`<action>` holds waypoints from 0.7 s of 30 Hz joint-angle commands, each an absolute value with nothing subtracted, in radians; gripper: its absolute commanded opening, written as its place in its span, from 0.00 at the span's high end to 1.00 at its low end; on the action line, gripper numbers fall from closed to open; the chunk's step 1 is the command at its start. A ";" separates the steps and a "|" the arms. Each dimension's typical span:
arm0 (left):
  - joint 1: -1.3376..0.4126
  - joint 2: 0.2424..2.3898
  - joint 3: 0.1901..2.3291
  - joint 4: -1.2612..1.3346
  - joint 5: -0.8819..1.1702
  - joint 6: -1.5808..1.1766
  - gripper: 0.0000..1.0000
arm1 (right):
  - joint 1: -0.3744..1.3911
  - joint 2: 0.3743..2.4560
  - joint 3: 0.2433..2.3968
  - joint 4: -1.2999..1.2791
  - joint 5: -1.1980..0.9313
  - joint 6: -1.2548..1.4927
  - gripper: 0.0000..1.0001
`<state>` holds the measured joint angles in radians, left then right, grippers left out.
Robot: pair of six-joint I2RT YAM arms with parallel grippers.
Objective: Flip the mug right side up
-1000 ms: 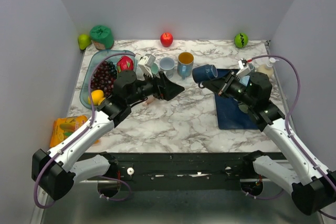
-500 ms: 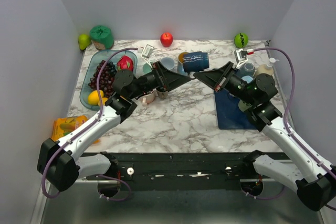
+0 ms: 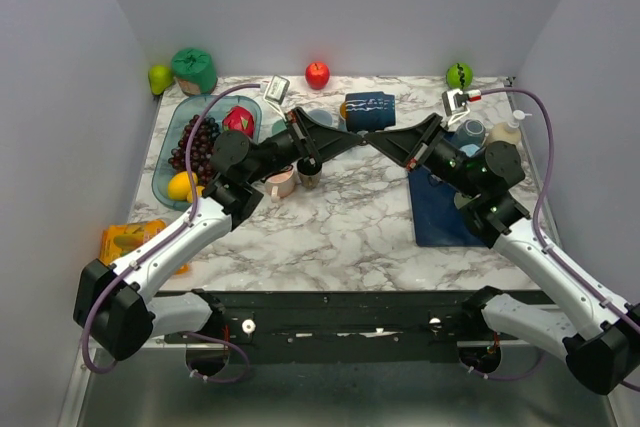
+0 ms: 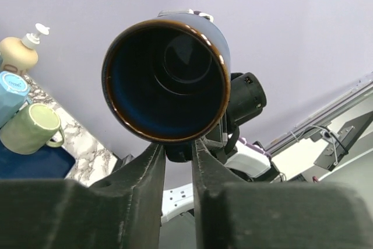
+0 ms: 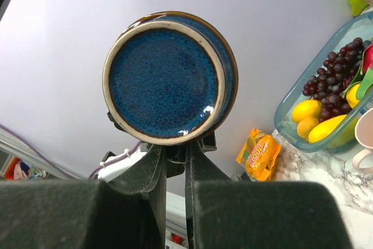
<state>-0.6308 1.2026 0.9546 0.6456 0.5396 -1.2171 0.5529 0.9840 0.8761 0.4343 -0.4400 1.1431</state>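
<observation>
Top external view showed the mug (image 3: 368, 110) aloft near twelve o'clock, sideways, mouth toward nine, apparently mid-turn. The right gripper (image 5: 175, 154) clenched its underside; whether the left gripper (image 4: 178, 147) gripped too was unclear.

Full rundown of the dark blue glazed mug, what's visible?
The dark blue glazed ceramic mug has a brown rim, a speckled blue base with a pale unglazed foot ring, and an empty interior. It is held in the air on its side, mouth toward the left gripper, base toward the right gripper; both grippers' fingertips sit just beneath it.
</observation>
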 commanded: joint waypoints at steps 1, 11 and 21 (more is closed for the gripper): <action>-0.634 1.215 0.989 0.693 0.548 -1.238 0.74 | 0.577 0.992 0.879 0.525 -0.460 1.140 0.99; -0.634 1.238 1.009 0.696 0.503 -1.264 0.62 | 0.638 1.017 0.865 0.483 -0.440 1.069 0.99; -0.634 1.215 0.999 0.638 0.460 -1.185 1.00 | 0.650 0.976 0.848 0.303 -0.335 0.991 0.99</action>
<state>-0.6212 1.2194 0.9657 0.6525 0.5148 -1.2697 0.6075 0.9966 0.8700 0.4622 -0.3309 1.0523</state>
